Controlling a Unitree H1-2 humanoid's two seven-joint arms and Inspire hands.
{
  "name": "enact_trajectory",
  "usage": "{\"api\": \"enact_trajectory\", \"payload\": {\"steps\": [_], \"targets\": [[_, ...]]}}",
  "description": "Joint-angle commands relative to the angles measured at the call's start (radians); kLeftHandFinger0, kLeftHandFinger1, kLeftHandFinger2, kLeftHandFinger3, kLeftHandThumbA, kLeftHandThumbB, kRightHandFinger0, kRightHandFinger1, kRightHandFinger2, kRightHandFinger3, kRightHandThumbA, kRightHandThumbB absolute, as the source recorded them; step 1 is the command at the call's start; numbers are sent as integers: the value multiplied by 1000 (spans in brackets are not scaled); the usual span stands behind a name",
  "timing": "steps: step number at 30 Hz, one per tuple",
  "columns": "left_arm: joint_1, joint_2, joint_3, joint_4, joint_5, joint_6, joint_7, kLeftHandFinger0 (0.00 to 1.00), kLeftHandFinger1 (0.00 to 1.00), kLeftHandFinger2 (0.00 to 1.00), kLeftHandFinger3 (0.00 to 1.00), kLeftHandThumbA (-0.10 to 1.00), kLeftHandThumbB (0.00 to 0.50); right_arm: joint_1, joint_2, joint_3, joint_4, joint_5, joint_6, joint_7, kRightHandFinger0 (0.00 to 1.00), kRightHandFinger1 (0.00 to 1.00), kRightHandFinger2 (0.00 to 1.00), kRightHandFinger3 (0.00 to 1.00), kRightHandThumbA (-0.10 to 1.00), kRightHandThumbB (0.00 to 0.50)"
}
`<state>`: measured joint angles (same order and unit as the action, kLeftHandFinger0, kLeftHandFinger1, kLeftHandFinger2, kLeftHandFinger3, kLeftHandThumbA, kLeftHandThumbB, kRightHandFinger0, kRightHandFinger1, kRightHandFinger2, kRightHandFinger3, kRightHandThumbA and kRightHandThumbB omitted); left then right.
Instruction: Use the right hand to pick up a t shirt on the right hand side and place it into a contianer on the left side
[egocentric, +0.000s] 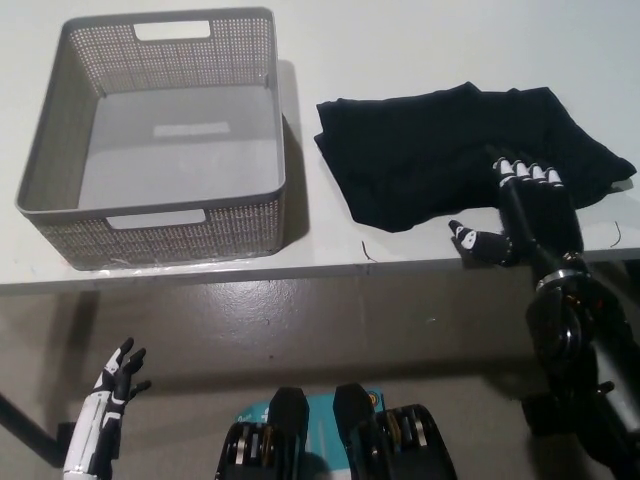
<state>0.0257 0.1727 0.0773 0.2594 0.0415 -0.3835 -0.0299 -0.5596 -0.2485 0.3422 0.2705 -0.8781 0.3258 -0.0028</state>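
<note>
One black t shirt (455, 160) and one grey basket (160, 140) on table (420, 50). Right robot hand (525, 210) spread open over shirt's near edge, gripping nothing. Left robot hand (118, 372) low, open, empty.

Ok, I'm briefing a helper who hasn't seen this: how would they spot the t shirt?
On the white table, look right of the grey perforated basket. The t shirt is the crumpled black cloth lying flat there, the only dark, soft thing, with the black right hand open over its near edge.

The table (450, 40) is evenly and brightly lit from above. A soft shadow is cast right of the basket (150, 215). The floor is dimmer. Focus is slightly soft throughout.
</note>
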Motion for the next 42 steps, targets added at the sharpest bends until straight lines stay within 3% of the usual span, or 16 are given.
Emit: {"api": "enact_trajectory", "payload": {"steps": [1,13,16,21,24,32,42], "targets": [[-10,20,-1,-32,2,-21,-5,884,970,951,1000,946,223,-74,11,9,15,-17,-5,-25,1000,1000,1000,1000,836,481],[10,20,3,-48,-10,-12,-8,894,983,996,1000,953,240,-106,-8,57,38,-32,-47,-19,1000,1000,1000,1000,884,455],[10,21,2,-47,-11,-16,-9,889,981,1000,1000,954,221,-121,-14,64,50,-27,-57,-20,1000,1000,1000,1000,887,464],[35,29,5,-72,-12,3,-13,890,986,1000,1000,962,236,-171,-10,85,103,-20,-68,-17,1000,1000,1000,1000,897,455],[29,30,3,-63,-3,-7,-11,882,972,989,1000,973,212,-233,-18,82,175,-1,-99,-18,1000,1000,1000,1000,911,470],[34,34,6,-86,-13,21,-13,889,967,982,1000,979,249,-344,-47,75,332,30,-156,-26,1000,1000,1000,1000,907,452],[18,35,3,-77,-24,8,-19,877,964,975,1000,984,246,-338,-59,32,427,79,-185,-78,1000,1000,1000,1000,902,449]]}}
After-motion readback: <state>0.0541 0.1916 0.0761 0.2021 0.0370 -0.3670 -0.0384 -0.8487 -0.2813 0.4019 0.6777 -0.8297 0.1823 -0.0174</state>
